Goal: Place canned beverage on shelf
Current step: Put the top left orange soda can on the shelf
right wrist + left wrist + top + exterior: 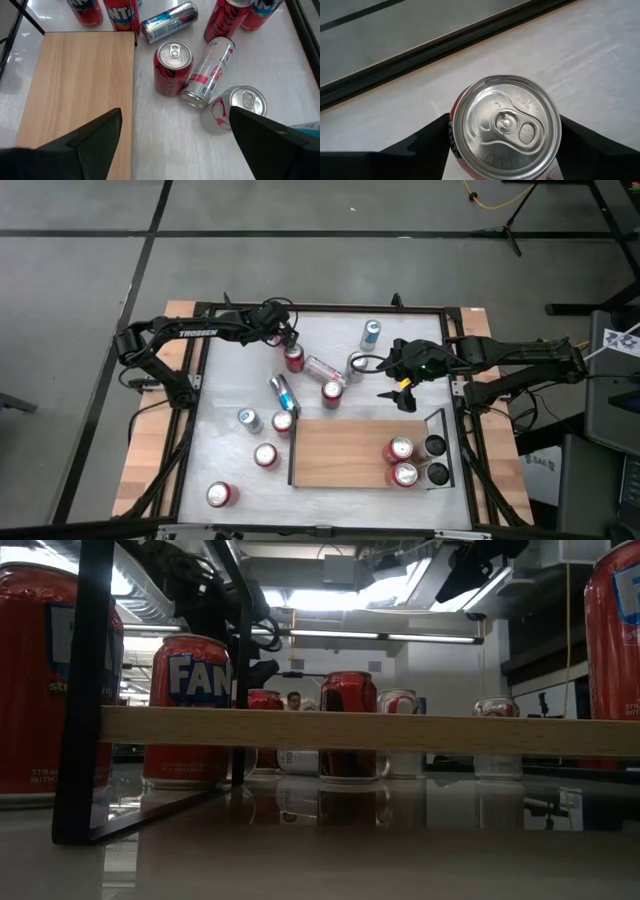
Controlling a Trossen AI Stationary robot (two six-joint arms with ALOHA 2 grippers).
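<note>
**Q:** so what's your left gripper (291, 343) doing?

**Me:** It's down over an upright red can (505, 127) near the back of the table (225, 380). My fingers (427, 142) sit on either side of the can, but I can't tell if they're actually squeezing it.

**Q:** anything crowding it?

**Me:** Another red can stands just beside it, and a silver can (325, 369) on its side lies past that. A blue-and-silver can (284, 392) lies toppled closer to the shelf (345, 450).

**Q:** and the shelf?

**Me:** Front right of the table, with two red cans (402, 461) standing at its right end. My right gripper (175, 130) hangs spread open above the table behind the shelf, holding nothing.
</note>
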